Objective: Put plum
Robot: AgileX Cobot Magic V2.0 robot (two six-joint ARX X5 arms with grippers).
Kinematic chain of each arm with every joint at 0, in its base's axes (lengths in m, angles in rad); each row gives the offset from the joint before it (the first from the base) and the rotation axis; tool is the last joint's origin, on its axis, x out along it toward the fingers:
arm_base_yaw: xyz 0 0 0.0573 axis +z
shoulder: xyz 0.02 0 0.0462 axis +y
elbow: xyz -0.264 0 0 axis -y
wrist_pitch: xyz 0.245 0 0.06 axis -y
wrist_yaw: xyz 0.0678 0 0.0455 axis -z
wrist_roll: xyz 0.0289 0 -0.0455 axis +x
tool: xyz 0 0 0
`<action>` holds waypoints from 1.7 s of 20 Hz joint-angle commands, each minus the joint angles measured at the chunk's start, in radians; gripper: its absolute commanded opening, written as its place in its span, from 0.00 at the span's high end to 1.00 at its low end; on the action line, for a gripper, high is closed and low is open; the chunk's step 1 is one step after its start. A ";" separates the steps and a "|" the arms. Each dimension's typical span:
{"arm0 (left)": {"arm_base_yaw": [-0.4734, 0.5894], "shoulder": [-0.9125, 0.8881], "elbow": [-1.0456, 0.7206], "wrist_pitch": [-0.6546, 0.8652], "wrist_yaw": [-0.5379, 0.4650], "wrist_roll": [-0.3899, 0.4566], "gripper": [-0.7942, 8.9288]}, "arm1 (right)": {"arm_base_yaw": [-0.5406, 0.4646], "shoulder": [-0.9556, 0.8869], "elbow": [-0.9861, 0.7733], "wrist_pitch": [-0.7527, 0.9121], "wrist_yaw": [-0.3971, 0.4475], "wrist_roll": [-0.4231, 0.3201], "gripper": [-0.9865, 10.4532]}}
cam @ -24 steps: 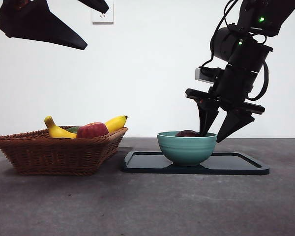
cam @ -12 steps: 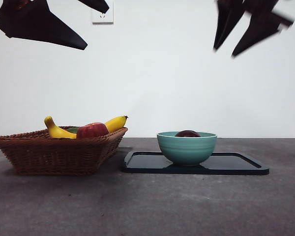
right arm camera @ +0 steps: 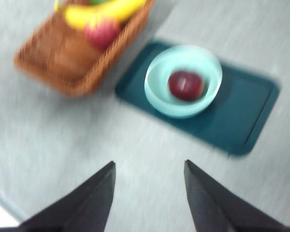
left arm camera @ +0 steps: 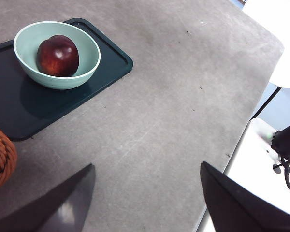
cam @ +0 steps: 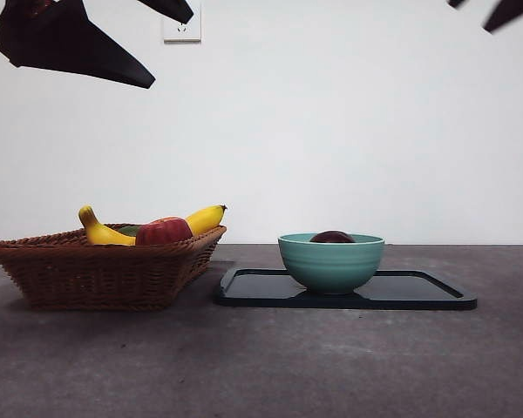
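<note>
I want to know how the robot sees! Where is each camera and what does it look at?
Front: low at table height, looking across at basket, bowl, tray; black arm tips at the top corners.
Left wrist: above, looking down on plum in the bowl; own jaws open.
Right wrist: high above, blurred, sees basket, bowl, plum; own jaws open.
All share the bowl.

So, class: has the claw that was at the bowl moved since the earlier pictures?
Yes. The right claw has risen from the teal bowl to the front view's top right corner, open; the plum lies in the bowl.
</note>
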 commanded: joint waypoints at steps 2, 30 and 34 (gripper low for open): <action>-0.007 0.004 0.006 0.008 0.006 -0.003 0.57 | 0.034 -0.098 -0.128 0.041 -0.004 0.018 0.72; -0.034 0.101 0.107 0.167 -0.148 -0.064 0.57 | 0.041 -0.186 -0.261 0.079 -0.071 0.045 0.72; -0.045 0.315 0.304 0.165 -0.172 -0.074 0.57 | 0.041 -0.187 -0.261 0.077 -0.071 0.046 0.72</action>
